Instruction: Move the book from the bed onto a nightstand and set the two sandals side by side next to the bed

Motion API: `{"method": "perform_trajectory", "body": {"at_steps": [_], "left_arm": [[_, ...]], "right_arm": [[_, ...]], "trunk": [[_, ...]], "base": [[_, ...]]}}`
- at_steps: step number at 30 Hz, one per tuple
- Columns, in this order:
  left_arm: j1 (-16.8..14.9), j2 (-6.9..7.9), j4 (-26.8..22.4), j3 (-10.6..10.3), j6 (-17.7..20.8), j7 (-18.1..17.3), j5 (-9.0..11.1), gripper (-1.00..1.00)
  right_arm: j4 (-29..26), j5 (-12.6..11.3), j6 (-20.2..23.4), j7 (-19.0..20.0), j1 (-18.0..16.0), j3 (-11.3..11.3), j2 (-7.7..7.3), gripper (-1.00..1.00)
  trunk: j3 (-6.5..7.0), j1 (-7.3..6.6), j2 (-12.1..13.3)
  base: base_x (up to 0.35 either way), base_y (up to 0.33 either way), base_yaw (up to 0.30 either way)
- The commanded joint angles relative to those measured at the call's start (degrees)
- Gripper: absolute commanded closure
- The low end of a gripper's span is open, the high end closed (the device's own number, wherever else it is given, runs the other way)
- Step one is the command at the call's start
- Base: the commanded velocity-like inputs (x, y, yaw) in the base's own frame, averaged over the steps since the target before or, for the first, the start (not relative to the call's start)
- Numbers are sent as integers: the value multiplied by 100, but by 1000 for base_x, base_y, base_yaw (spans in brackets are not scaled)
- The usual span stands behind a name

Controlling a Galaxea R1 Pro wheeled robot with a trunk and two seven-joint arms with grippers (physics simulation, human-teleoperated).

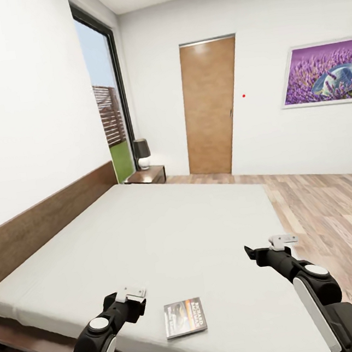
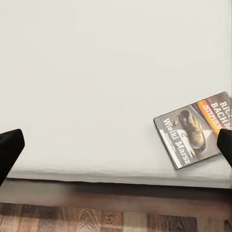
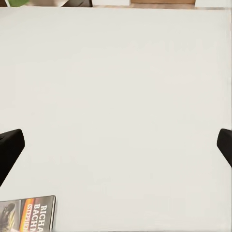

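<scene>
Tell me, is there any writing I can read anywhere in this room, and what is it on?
"Wielki Marsz": white lettering across the cover of the book lying on the bed.
"RICH…", "BACH…", "STEPHE…": orange band of the same cover, cut off at the picture's edge.
Smaller print on the cover: too blurred to read.
Lavender picture: no readable text.

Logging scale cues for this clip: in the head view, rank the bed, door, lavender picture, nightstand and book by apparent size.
1. bed
2. door
3. lavender picture
4. book and nightstand: look alike in size; the book lies close to the camera, the nightstand far off, so unranked.
</scene>
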Motion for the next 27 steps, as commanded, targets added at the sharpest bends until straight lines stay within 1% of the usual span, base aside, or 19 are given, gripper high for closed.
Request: {"method": "perform_trajectory", "body": {"at_steps": [1,12,27], "left_arm": [[-5,6,-7,-15,25,52,37,-100],[-5,14,-7,-15,25,51,37,-100],[-5,15,-7,-6,25,43,48,-100]], "right_arm": [[-4,-12,28,12,-5,-5,0,-100],[-1,-9,20,13,-5,-12,-3,-100],[17,-2,11,10,-5,-16,-9,-100]], "trunk": [[-14,0,-5],[-77,0,-5],[-145,0,-5]], "base": [[0,0,-174],[0,0,-155],[0,0,-116]]}}
